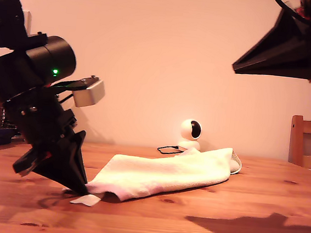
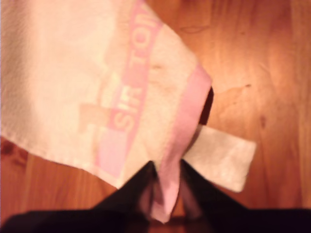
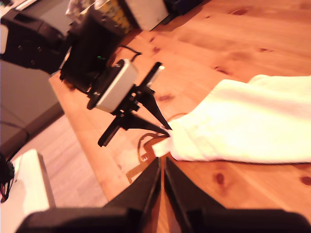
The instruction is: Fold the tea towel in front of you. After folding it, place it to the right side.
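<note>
The cream-white tea towel (image 1: 161,175) lies loosely folded on the wooden table (image 1: 256,214), and pink printed bands show on it in the first wrist view (image 2: 97,73). My first gripper (image 1: 82,189) is down at the towel's corner toward the exterior view's left, shut on the pink-edged corner (image 2: 165,167). A small flat white tab (image 2: 223,155) sticks out from under that corner. I cannot tell whether it is attached. My second gripper (image 1: 234,66) hangs high at the exterior view's upper right, shut with nothing in it (image 3: 162,162), well above the towel (image 3: 252,121).
A small round white camera (image 1: 190,133) with a black cable (image 1: 169,149) stands behind the towel. A wooden chair back (image 1: 307,139) is at the exterior view's right edge. Dark equipment (image 3: 29,43) sits beyond the table edge in the second wrist view.
</note>
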Controlling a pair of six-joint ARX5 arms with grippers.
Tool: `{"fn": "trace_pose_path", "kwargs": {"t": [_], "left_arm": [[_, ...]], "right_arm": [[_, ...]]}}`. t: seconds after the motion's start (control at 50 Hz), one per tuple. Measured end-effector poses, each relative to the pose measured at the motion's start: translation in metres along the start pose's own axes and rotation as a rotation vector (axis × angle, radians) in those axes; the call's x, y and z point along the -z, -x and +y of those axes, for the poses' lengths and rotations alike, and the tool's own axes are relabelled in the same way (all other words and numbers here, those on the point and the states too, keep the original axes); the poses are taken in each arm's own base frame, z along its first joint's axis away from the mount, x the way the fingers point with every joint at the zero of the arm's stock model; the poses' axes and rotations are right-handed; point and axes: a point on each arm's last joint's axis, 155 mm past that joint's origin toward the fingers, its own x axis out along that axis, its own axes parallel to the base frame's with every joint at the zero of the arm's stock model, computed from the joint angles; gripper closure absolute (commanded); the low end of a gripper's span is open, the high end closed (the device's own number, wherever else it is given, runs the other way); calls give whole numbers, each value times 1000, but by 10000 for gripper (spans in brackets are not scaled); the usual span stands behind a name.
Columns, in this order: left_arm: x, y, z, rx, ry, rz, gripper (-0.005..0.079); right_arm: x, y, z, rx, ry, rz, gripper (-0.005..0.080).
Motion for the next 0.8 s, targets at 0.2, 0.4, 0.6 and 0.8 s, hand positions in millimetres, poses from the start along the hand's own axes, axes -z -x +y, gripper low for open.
{"fn": "trace_pose_path", "kwargs": {"t": [0.2,0.4,0.6,0.8], "left_arm": [[-21,4,-5,82,102,45,762],[-75,34,30,62,173,0,763],[-135,72,37,125,240,-96,763],[-182,96,34,172,281,-191,763]], "right_arm": [[7,-11,6,36,36,38,584],[11,-17,-3,136,113,64,516],[11,-18,-17,233,182,77,419],[13,-31,-25,266,172,84,408]]}}
